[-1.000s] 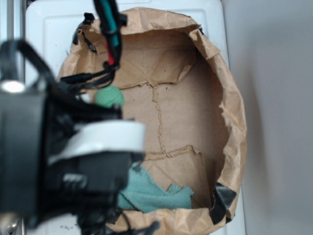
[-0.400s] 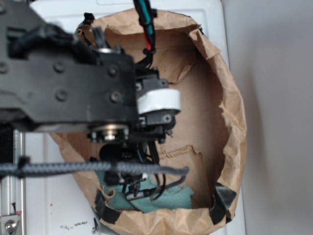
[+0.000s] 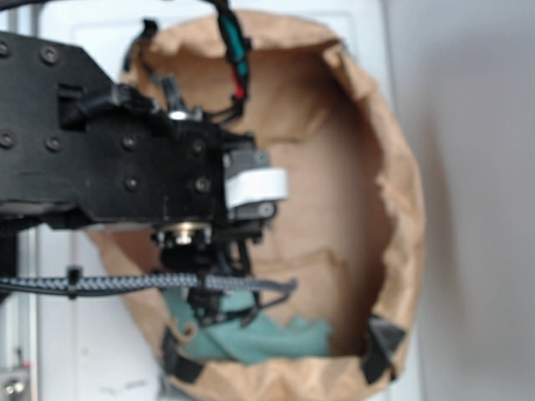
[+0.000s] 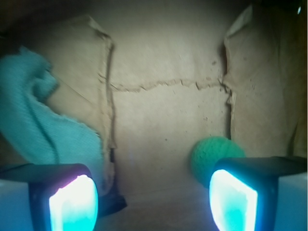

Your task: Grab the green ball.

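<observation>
In the wrist view the green ball point(image 4: 210, 155) lies on the brown paper floor, partly behind my right finger's tip. My gripper point(image 4: 153, 202) is open, with only bare paper between its glowing pads point(image 4: 72, 204). The ball sits to the right of the gap and does not touch either pad as far as I can see. In the exterior view the arm covers the ball, and the gripper itself is partly hidden beneath the black arm body point(image 3: 117, 159).
A torn brown paper bag point(image 3: 401, 209) forms a walled tub around the work area. A teal-green cloth rag point(image 3: 276, 338) point(image 4: 33, 115) lies crumpled along one side. Black tape point(image 3: 380, 351) patches the bag's rim. A braided cable point(image 3: 125, 284) crosses below the arm.
The arm has swung in over the bag and now covers the ball, which showed in the open a second ago. Since 0.4 s ago it has shifted slightly left.
</observation>
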Robot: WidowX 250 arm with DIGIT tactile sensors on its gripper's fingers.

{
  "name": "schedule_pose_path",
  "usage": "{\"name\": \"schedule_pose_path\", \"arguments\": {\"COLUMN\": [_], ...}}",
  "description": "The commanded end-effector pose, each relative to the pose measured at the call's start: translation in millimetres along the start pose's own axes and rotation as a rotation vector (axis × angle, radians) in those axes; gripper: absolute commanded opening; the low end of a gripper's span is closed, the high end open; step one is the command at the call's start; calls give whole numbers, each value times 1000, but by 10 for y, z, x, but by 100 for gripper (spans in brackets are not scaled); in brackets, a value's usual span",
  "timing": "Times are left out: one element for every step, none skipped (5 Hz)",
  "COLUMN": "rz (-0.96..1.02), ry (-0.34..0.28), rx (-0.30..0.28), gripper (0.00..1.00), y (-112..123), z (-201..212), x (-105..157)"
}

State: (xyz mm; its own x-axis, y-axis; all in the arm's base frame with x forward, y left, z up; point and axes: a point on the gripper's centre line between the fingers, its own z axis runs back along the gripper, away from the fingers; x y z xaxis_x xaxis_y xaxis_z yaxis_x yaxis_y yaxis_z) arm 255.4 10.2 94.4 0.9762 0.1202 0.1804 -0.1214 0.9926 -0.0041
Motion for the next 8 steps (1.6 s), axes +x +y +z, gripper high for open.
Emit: {"name": "schedule_pose_path", "arguments": {"rz": [1, 29, 61, 56, 34, 11, -18, -36], "ry": [-77, -106, -120, -113, -101, -97, -83, -82], "rx": [76, 105, 137, 155, 185, 219, 263, 296], "gripper": [100, 100, 100, 100, 100, 100, 100, 100], "y": [36, 122, 256, 288, 320, 308, 340, 334], "z": [-49, -34, -84, -144, -229, -360, -426, -407], "x": [90, 158, 264, 257, 133, 78, 20, 60]}}
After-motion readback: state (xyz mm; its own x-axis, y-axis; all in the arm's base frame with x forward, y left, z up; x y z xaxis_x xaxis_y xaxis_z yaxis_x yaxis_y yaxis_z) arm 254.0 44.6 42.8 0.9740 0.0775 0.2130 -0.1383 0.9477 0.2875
